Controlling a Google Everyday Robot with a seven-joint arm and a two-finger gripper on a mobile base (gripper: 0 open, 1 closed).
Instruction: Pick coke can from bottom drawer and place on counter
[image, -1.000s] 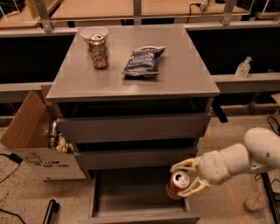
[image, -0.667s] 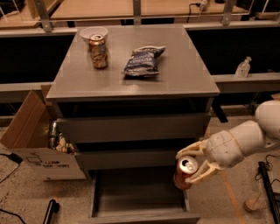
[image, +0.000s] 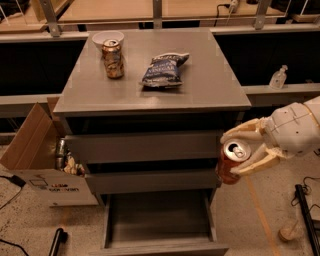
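Note:
My gripper is shut on the red coke can, its cream fingers clasping the silver top from both sides. The can hangs in the air to the right of the cabinet, at the height of the middle drawer. The bottom drawer is pulled open below and left of the can; its grey tray shows nothing inside. The grey counter lies above and left of the can.
On the counter stand a gold-brown can, a white bowl behind it and a dark blue chip bag. An open cardboard box of cans sits left of the cabinet. A clear bottle stands on the right ledge.
The gripper has lifted the coke can up and to the right, out of the bottom drawer to beside the middle drawer. The view has not shifted.

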